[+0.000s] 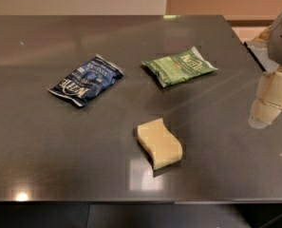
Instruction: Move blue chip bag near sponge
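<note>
The blue chip bag [86, 80] lies flat on the dark table [45, 141], left of centre. The pale yellow sponge [159, 143] lies nearer the front edge, right of and below the bag, well apart from it. My gripper [268, 104] hangs at the far right edge of the view, above the table's right side, far from both the bag and the sponge. It holds nothing that I can see.
A green chip bag [179, 67] lies behind the sponge, right of the blue bag. The table's right edge [240, 42] runs just behind the gripper. A wall stands at the back.
</note>
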`<state>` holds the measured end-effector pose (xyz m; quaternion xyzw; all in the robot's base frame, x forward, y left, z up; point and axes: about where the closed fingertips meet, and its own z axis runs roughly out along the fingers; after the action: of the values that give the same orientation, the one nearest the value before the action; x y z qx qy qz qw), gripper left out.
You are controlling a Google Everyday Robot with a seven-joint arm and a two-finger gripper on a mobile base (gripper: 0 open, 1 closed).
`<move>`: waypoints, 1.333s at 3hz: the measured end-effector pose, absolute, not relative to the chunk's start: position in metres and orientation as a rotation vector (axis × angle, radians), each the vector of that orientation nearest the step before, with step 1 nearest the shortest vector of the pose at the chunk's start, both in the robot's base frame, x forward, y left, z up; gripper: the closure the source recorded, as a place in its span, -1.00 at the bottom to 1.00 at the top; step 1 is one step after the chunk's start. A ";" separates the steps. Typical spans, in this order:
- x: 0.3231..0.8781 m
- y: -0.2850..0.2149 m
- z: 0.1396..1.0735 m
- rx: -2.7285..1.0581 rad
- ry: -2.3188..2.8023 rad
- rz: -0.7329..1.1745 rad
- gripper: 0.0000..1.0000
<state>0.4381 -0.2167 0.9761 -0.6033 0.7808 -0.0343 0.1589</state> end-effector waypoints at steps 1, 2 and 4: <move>0.441 -0.214 0.979 -1.731 2.223 -0.098 -1.00; 0.456 -0.183 0.982 -1.768 2.163 -0.035 -1.00; 0.482 -0.102 0.988 -1.792 2.054 0.063 -1.00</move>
<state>0.4821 -0.1017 0.9882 -0.6430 0.7372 0.0226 0.2061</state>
